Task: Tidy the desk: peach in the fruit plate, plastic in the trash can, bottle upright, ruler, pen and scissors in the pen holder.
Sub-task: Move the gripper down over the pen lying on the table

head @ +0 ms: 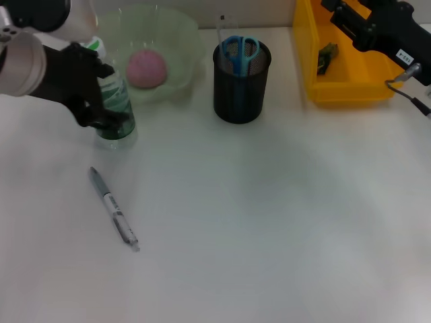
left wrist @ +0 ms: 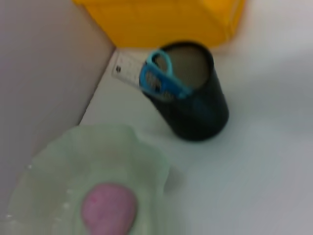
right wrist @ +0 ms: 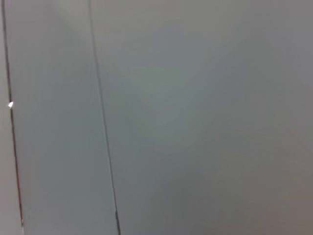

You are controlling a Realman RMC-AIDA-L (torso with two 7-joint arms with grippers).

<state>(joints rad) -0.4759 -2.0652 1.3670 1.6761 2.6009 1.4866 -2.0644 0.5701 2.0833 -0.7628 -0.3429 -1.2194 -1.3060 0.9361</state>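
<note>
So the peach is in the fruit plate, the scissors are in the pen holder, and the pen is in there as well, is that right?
Not quite: the pen lies on the desk, as the head view shows. The peach is in the fruit plate, and the scissors are in the pen holder.

A staged desk setup, most likely in a robotics lab or office: a plain white table (head: 283,222) set against a bare pale wall carries a black mesh pen holder (head: 241,84) with blue scissors (head: 238,48), a loose pen (head: 113,207), a yellow plastic bin (head: 347,64) and a pale green fruit plate (head: 180,40).
</note>
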